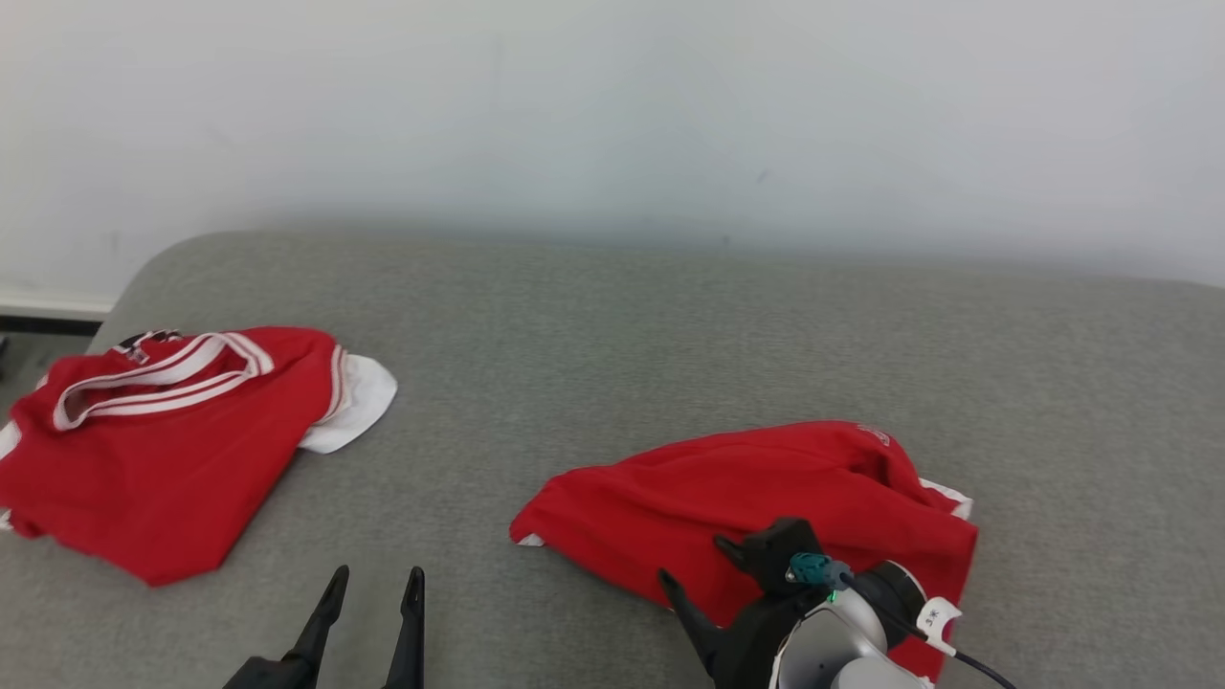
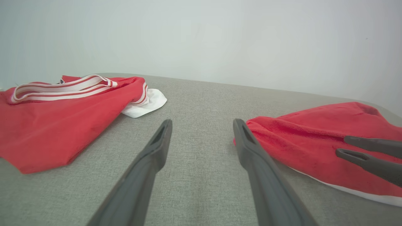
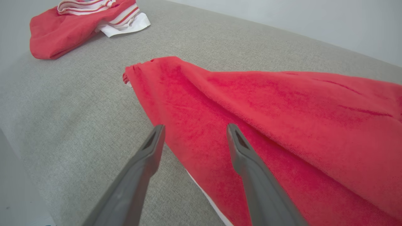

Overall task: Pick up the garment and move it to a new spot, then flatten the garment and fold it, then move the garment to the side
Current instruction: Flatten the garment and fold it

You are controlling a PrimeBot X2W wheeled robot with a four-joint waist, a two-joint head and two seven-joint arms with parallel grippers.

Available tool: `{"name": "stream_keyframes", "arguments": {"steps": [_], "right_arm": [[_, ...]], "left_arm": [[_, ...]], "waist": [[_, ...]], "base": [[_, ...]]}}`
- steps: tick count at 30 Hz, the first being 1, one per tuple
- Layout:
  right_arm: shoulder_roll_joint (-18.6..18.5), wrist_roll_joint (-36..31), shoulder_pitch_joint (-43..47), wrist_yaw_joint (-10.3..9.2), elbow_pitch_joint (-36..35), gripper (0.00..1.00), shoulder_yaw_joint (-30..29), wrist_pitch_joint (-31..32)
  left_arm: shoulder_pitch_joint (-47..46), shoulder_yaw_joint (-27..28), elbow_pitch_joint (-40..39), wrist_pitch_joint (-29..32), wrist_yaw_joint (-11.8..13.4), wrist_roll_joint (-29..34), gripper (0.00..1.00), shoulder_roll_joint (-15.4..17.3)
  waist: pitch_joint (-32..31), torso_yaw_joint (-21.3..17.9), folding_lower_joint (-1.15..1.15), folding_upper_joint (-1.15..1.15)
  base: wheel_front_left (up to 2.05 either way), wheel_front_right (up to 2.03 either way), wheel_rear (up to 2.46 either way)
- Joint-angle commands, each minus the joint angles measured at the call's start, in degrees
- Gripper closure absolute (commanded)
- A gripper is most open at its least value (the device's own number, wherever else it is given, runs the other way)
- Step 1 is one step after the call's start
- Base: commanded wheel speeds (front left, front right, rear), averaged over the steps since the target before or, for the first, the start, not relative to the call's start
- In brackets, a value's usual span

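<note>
The garment (image 1: 766,488) is red with a white edge. It lies crumpled in a loose, low heap on the right of the grey surface (image 1: 612,316). A second garment (image 1: 163,450), red with a white-striped collar and a white sleeve end, lies roughly folded well apart on the left.

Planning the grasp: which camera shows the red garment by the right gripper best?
Head view: the red garment shows nearly whole, its near edge behind the open right gripper. The right wrist view shows its left end close up, the rest running off frame. The left wrist view sees it low, cut off at the right.
</note>
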Motion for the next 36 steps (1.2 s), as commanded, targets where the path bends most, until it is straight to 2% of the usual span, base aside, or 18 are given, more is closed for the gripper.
{"name": "stream_keyframes", "arguments": {"steps": [1,7,8,9,10,11,12,23,24,25,36], "right_arm": [[-0.06,0.14,-0.68,-0.12,0.58,0.0,-0.24,0.08],[-0.05,0.14,-2.34,-0.12,4.18,0.0,-1.97,0.05],[-0.03,-0.06,-2.68,-0.12,4.75,0.11,-2.33,0.09],[-0.03,-0.35,-3.0,-0.12,5.25,0.29,-2.83,-0.03],[-0.01,-0.69,-3.2,-0.12,5.57,0.55,-3.26,-0.22],[-0.03,-1.01,-3.18,-0.12,5.93,0.85,-3.68,-0.33],[-0.01,-1.22,-3.17,-0.12,6.33,1.0,-3.93,-0.42],[0.0,-3.01,-4.48,-0.12,6.61,1.0,-7.16,-0.82],[0.03,-2.71,-4.36,-0.12,6.22,0.76,-6.77,-1.08],[0.03,-2.46,-3.94,-0.12,5.94,0.0,-6.43,-1.05],[-0.02,-5.26,-0.94,-0.13,3.67,0.0,-6.33,2.53]], "left_arm": [[1.19,0.32,-0.27,-0.41,-0.31,0.99,0.0,-0.11],[2.22,3.25,-3.48,-0.45,-2.38,4.21,0.0,-0.58],[2.68,3.88,-3.88,-0.46,-2.76,4.27,0.0,-0.96],[2.96,4.31,-4.03,-0.45,-3.19,4.72,0.0,-1.16],[3.18,4.85,-4.34,-0.47,-3.48,5.18,0.0,-1.4],[3.39,5.17,-4.45,-0.46,-4.0,5.55,0.0,-1.79],[3.59,5.49,-4.4,-0.47,-4.13,5.95,0.0,-2.19],[4.33,8.12,-2.38,-0.48,-7.03,7.85,0.0,-5.02],[4.26,8.25,-2.12,-0.48,-7.38,8.03,0.0,-5.27],[4.24,8.4,-1.87,-0.48,-7.57,8.13,0.0,-5.48],[4.01,9.6,-0.35,-0.48,-9.51,8.67,0.0,-7.23]], "waist": [[0.29,3.39,0.0,0.0],[1.29,6.99,0.0,0.0],[1.41,7.36,0.0,0.0],[1.6,7.79,0.0,0.0],[1.73,8.08,0.0,0.0],[1.87,8.37,0.0,0.0],[1.98,8.62,0.0,0.0],[2.51,9.14,0.0,0.0],[2.48,9.17,0.0,0.0],[2.42,9.19,0.0,0.0],[3.2,9.61,0.0,0.0]], "base": [[0.0,0.0,0.0],[0.0,0.0,0.0],[0.0,0.0,0.0],[0.0,0.0,0.0],[0.0,0.0,0.0],[0.0,0.0,0.0],[0.0,0.0,0.0],[0.0,0.0,0.0],[0.0,0.0,0.0],[0.0,0.0,0.0],[0.0,0.0,0.0]]}}
